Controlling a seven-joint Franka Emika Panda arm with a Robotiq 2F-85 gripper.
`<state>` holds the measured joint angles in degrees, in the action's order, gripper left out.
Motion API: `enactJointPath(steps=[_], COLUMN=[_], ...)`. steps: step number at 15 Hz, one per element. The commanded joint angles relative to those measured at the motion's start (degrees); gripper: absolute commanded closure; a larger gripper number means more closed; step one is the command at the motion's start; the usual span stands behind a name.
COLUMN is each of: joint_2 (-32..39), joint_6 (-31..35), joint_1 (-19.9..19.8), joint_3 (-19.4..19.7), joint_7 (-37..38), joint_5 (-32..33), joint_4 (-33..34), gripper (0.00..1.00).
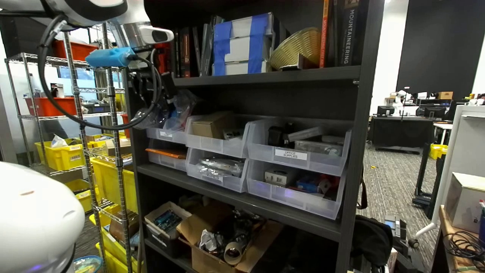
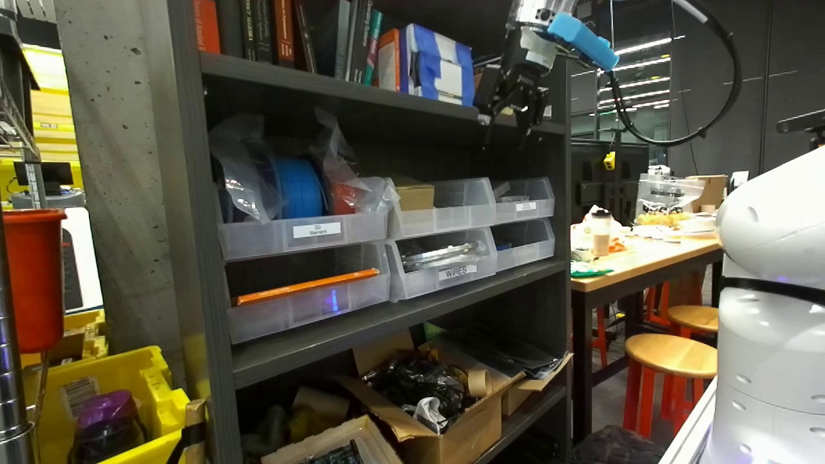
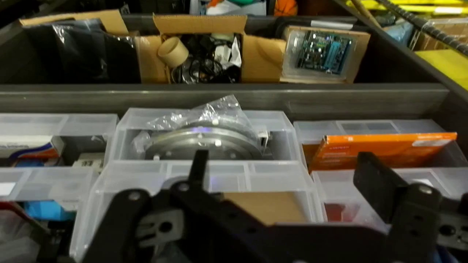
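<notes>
the gripper [image 2: 504, 136] hangs in front of the dark shelf unit [image 1: 227, 197], pointing down, its two black fingers [image 3: 199, 166] spread wide with nothing held between them. in the wrist view they show against the upper middle bin [image 1: 218, 146] and the upper left bin [image 2: 348, 233], both of clear plastic, and they stand apart from both.

facing the shelf, the upper middle bin carries a brown cardboard box [image 1: 210, 126] at its left side. just below it sits the lower middle bin [image 2: 416, 287], labelled wires, with a silvery curved item [image 3: 208, 144] partly wrapped in clear plastic. the upper left bin holds a blue spool [image 2: 300, 187] among loose clear bags [image 2: 245, 161]; under it, the lower left bin [image 2: 303, 320] has a flat orange package [image 3: 398, 145] leaning up past its front wall. to the right are the upper right bin [image 1: 318, 163], labelled office supplies, and the lower right bin [image 1: 295, 199], with a small white box [image 1: 278, 177] toward its left.

higher on the unit, white boxes [image 1: 238, 49] bound with blue tape [image 1: 221, 49] stand left of a yellow woven basket [image 1: 295, 48]. lower down, an open cardboard carton [image 1: 212, 261] holds a cardboard tube [image 1: 233, 253] and tangled black cables [image 3: 199, 69], with a circuit board [image 3: 325, 51] to the carton's left. far to the right, in an exterior view, red-legged stools [image 2: 670, 354] stand by a wood-topped table [image 2: 651, 258].
</notes>
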<state>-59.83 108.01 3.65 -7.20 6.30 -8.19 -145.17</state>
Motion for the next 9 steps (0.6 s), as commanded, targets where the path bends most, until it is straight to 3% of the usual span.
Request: enactJointPath(steps=[1,9], joint_2=[-2.1,-2.4], joint_6=[7.6,24.9], joint_1=[-0.2,0.3], joint_3=[-2.2,-4.4], joint_7=[2.5,8.5], joint_5=[-0.5,-1.7], joint_4=[0.4,1.0], gripper=[0.0,0.0])
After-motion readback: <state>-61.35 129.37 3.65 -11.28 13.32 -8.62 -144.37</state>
